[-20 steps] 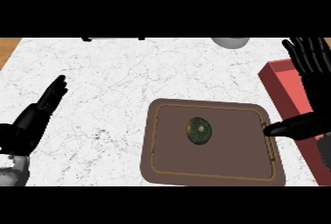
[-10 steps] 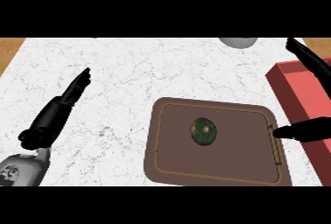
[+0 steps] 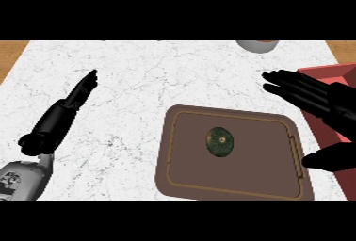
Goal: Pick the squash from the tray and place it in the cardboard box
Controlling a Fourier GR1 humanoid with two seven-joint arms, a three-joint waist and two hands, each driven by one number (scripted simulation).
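Note:
A dark green squash point(image 3: 221, 141) lies in the middle of the brown tray point(image 3: 182, 174) on the white marble counter. The red-sided box point(image 3: 328, 109) stands at the right edge, partly hidden by my right hand point(image 3: 316, 97). That hand is open: its straight fingers stretch left above the tray's far right corner, and its thumb hangs by the tray's right rim. It touches nothing. My left hand point(image 3: 64, 113) is at the left of the counter, open, fingers straight and pointing away, well clear of the tray.
A grey bowl-like object point(image 3: 257, 45) shows at the counter's far edge, right of centre. Wooden floor shows beyond both far corners of the counter.
The right hand has swung lower and leftward, its fingers now over the tray's far right corner. The left hand has shifted slightly right and farther out. The squash has not moved.

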